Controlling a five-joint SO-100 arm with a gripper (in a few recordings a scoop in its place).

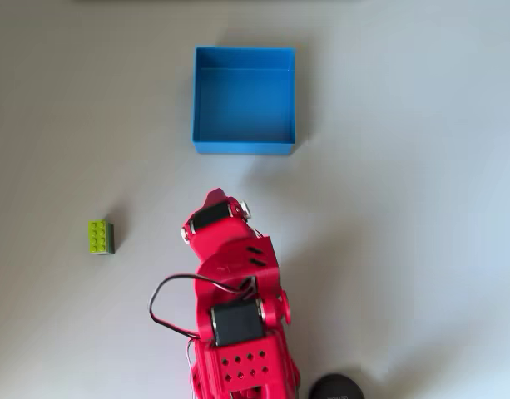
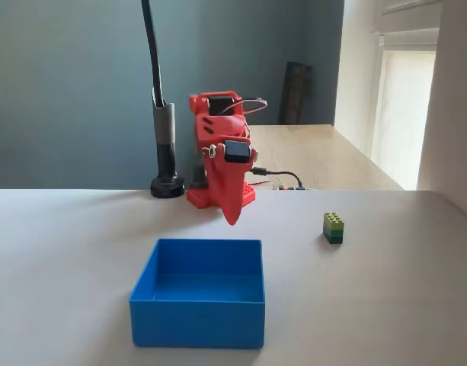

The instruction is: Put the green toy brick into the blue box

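Brick on the table, box empty
We see the gripper [image 2: 233, 217] pinched together, holding nothing, between the green toy brick [image 1: 101, 236] and the blue box [image 1: 244, 147].

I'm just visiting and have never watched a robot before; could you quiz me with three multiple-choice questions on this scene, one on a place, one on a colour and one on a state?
1. Where is the green toy brick?
A. inside the box
B. on the bare table, apart from the box
C. between the jaws

2. What colour is the arm?
A. red
B. white
C. black

3. What does the blue box hold?
A. the brick
B. two bricks
C. nothing

Answers: 1 B, the overhead view shows it lying alone on the table, left of the arm. 2 A, the arm is mostly red. 3 C, both views show only its bare blue floor.
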